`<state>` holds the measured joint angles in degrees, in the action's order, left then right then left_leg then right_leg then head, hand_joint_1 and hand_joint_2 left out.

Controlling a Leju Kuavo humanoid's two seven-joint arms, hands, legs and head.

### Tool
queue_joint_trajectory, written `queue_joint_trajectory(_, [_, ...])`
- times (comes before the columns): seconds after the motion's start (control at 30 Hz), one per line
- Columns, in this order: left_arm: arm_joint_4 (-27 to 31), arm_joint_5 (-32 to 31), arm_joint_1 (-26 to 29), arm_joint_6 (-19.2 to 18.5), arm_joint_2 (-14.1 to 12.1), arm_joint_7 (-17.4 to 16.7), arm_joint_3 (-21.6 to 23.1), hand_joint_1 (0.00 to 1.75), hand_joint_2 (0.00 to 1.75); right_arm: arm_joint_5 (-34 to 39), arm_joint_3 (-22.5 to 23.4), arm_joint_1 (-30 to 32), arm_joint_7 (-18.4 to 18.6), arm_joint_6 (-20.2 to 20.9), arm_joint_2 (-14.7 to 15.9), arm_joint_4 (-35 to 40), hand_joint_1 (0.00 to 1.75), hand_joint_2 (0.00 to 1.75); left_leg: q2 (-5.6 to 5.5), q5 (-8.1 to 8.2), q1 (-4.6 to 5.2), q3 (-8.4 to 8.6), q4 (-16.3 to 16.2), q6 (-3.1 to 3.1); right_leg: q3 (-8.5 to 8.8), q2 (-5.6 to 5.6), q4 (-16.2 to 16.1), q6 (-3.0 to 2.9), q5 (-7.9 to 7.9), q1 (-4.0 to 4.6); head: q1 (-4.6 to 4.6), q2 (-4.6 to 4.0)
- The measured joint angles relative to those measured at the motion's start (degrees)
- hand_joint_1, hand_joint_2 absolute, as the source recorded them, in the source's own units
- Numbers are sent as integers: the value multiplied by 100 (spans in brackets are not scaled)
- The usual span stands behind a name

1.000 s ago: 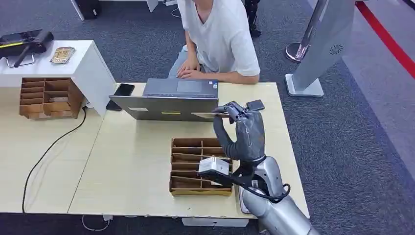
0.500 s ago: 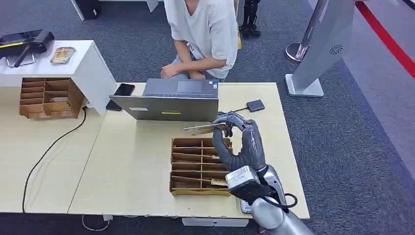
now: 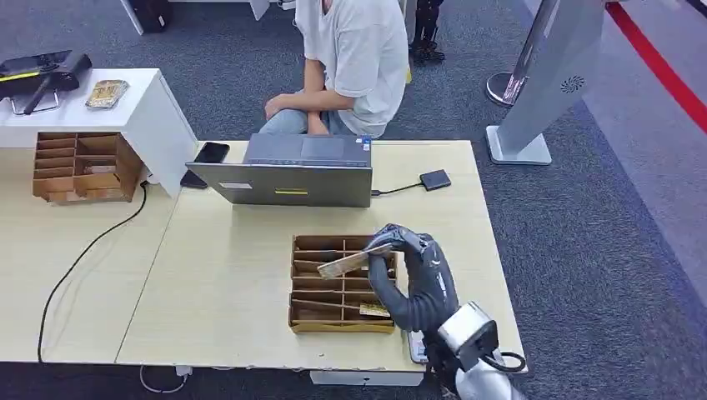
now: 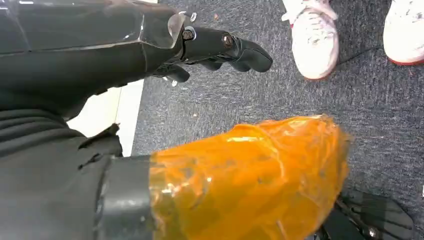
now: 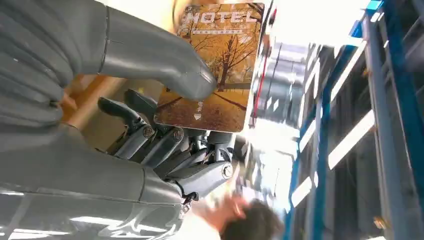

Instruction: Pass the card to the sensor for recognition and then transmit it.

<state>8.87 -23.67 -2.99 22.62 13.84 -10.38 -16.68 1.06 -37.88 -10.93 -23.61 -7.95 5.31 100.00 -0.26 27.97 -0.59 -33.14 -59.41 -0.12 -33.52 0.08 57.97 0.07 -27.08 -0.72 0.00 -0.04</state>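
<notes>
Robot hand (image 5: 150,125) pinching card (image 5: 215,70), autumn-tree print, "HOTEL"

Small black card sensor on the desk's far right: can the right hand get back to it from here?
Probably yes. The right hand pinches the autumn-print hotel card above the brown cardboard slot organizer; the small black card sensor lies beyond it with bare light wooden desk between, nothing blocking.

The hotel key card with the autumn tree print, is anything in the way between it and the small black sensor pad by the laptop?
Nothing visible blocks it. The right hand holds the hotel key card above the brown cardboard sorting tray; bare wooden tabletop lies between there and the small black sensor pad.
</notes>
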Motion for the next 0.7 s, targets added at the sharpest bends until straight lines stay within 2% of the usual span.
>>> queue_joint_trajectory(0.13, [0, -7, 0, -2, -4, 28, -53, 0, 0, 684, 127, 253, -7, 614, 144, 127, 175, 175, 0, 1, 0, 1, 0, 1, 1, -1, -1, 1, 0, 0, -2, 0])
queue_joint_trajectory(0.23, [0, 15, 3, 2, -4, 44, -105, 0, 0, 1003, 230, 461, 9, 905, 229, 157, 175, 175, 0, 1, 0, 1, 0, 1, 1, 0, -1, 1, 0, 0, -2, 0])
queue_joint_trajectory(0.37, [0, 63, 4, 20, -2, 76, -190, 0, 0, 1044, 402, 760, -4, 1079, 358, 192, 175, 175, 0, 1, 0, 0, 0, 2, 1, -1, -1, 1, -1, 0, 0, 0])
queue_joint_trajectory(0.7, [0, 179, 4, 66, 24, 92, -337, 0, 0, 1070, 713, 1309, -63, 1202, 494, 308, 175, 175, -4, 2, 0, -1, 0, 2, 1, -4, -1, 1, -1, 0, -2, 0])
